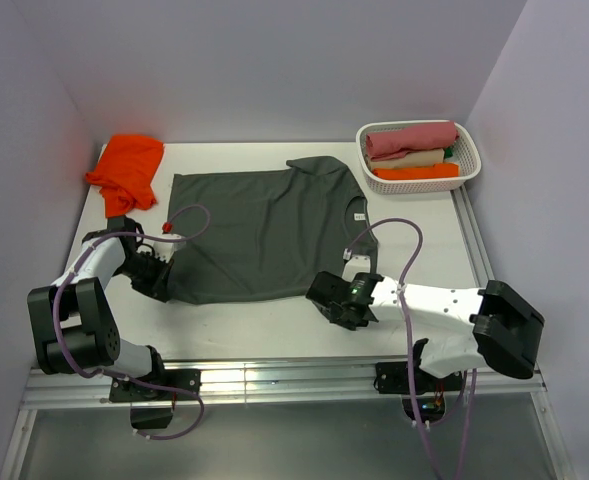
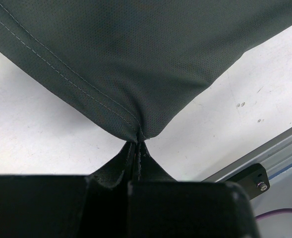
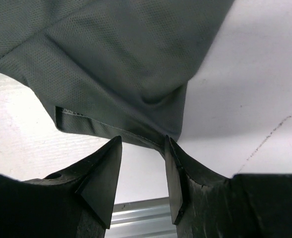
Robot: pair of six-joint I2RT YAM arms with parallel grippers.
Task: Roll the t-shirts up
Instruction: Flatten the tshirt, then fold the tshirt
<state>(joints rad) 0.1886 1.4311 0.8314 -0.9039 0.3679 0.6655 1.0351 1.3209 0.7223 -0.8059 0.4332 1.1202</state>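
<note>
Closest in, both arm bases sit bolted along the metal rail (image 1: 274, 378) at the near edge of the white table (image 1: 274, 325), with purple cables (image 1: 406, 262) looping off them. Just past that, the left gripper (image 2: 137, 148) has its jaws pressed tight together on the near left corner of the grey t-shirt (image 1: 264, 230), so the stitched hem bunches up into a little point right at the tips. Over on the other side the right gripper (image 3: 143, 146) is down at the shirt's near right edge with its jaws spread. A folded-over bit of hem lies in the gap between the tips, maybe brushing one finger, but it's not pinched as far as I can see. The shirt itself lies mostly flat in the middle of the table, neck pointing right with a small white label (image 1: 360, 215) showing, one sleeve toward the back wall. Farther back, the orange t-shirt (image 1: 129, 170) is heaped up in the far left corner, close to the grey one's far left corner. Far right corner has a white basket (image 1: 471, 150) with rolled clothes (image 1: 409, 138) stacked in it: pink on top, cream, then orange.
</note>
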